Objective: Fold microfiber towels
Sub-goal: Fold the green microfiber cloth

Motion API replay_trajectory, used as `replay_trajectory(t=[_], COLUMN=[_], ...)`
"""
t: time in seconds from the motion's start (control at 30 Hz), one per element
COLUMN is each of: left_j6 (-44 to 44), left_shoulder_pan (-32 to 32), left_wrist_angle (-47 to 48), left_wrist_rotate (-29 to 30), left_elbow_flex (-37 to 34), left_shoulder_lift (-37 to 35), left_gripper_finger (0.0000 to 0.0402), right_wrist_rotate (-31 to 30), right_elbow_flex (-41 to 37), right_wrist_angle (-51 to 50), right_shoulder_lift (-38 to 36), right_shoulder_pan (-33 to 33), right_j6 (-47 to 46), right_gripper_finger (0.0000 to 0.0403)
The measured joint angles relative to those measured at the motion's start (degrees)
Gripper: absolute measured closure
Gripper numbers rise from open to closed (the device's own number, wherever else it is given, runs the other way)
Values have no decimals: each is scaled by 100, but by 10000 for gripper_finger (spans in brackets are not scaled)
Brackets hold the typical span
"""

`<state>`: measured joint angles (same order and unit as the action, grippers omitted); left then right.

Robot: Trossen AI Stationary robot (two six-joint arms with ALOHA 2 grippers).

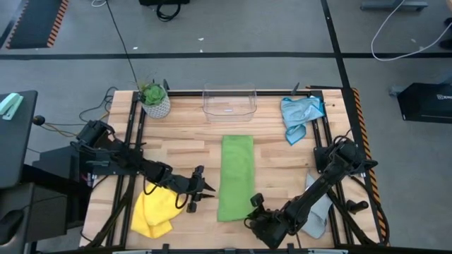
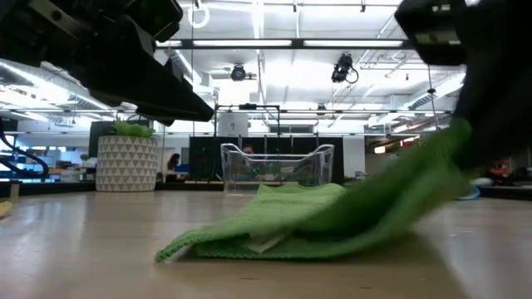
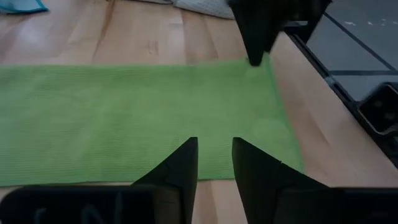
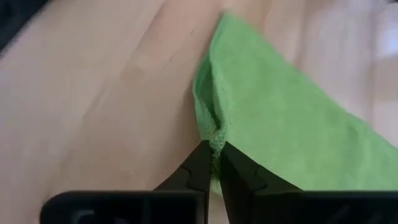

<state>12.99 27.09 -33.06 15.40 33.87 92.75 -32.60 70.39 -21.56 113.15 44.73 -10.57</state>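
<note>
A bright green towel [image 1: 235, 176], folded into a long strip, lies mid-table with its length running from the near to the far edge. My right gripper [image 4: 213, 149] is shut on its near right corner, by the table's near edge. My left gripper [image 3: 214, 152] stands open by the strip's left edge, near its near end, with nothing between its fingers. In the low view it hangs well above the wood. A yellow towel [image 1: 154, 212] lies crumpled at the near left, a light blue one [image 1: 300, 114] at the far right. A pale grey one [image 1: 321, 212] lies partly under my right arm. My right gripper pinches the green towel's near right corner [image 4: 216, 134] between its two fingertips, where the cloth is bunched; how many layers, I cannot tell. The fingers slant down from the near right. That end [image 2: 424, 166] is raised off the wood, and the rest [image 2: 249, 241] lies on the table.
A clear plastic bin [image 1: 229, 102] stands at the far edge, with a potted plant [image 1: 155, 99] to its left. Bare wood lies on both sides of the green strip.
</note>
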Motion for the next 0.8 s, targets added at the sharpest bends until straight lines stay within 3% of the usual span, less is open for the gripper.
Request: replay_trajectory(t=[0.27, 0.5, 0.6, 0.7, 0.8], left_j6=[13, -192, -225, -252, -365], left_shoulder_pan=[-124, -359, -374, -313, -269], left_wrist_angle=[44, 41, 36, 86, 37], left_wrist_rotate=[279, 330, 957, 1637, 1760], left_elbow_flex=[0, 0, -7, -86, -230], left_shoulder_lift=[0, 0, -1, -140, -445], left_gripper_finger=[269, 351, 390, 391, 387], right_wrist_rotate=[-160, -207, -209, -209, -207], right_elbow_flex=[0, 0, 2, 2, 2], right_wrist_angle=[-11, -147, -248, -320, -537], right_shoulder_lift=[-635, -990, -1113, -1218, -1340], right_shoulder_pan=[-140, -514, -732, -979, -1256], right_j6=[-677, -1345, -1571, -1703, -1899], right_gripper_finger=[368, 368, 368, 368, 368])
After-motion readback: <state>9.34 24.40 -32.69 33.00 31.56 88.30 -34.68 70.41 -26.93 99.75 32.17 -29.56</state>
